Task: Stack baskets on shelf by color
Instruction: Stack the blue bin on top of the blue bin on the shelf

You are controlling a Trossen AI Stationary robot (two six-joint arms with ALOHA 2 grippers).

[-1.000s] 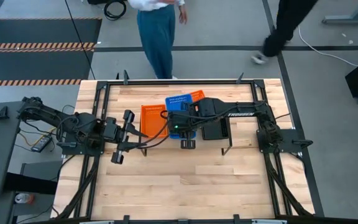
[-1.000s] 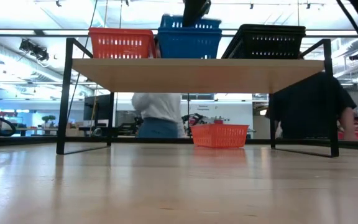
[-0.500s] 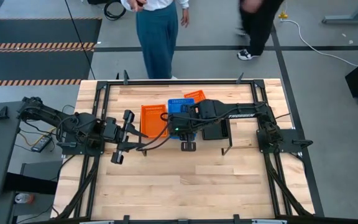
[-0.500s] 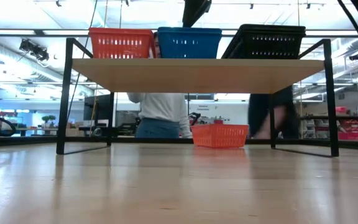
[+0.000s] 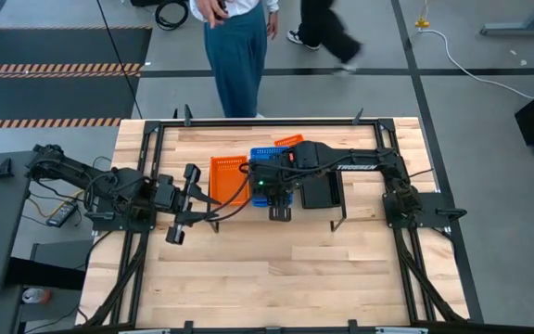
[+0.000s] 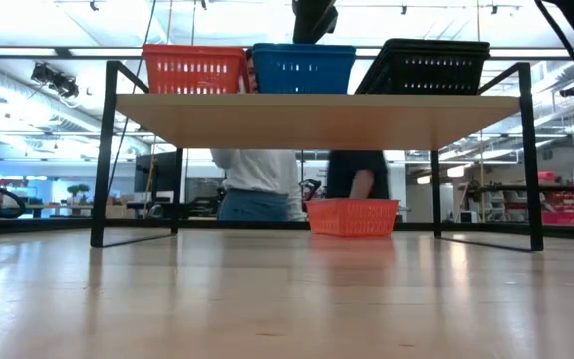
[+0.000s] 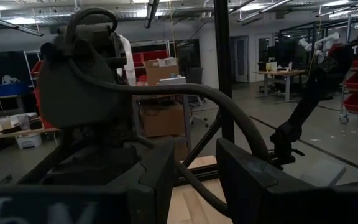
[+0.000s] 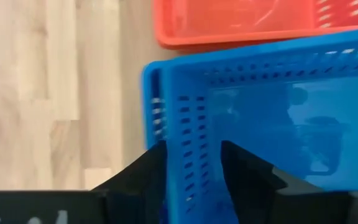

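Lettering "TROSSEN" (image 5: 352, 168) runs along right arm (image 5: 360, 160).

A low light-wood shelf (image 6: 317, 121) on thin black legs carries three perforated plastic baskets side by side, an orange basket (image 6: 194, 69), a blue basket (image 6: 303, 68) in the middle and a black basket (image 6: 427, 67), while another orange basket (image 6: 352, 216) sits on the tabletop behind it.
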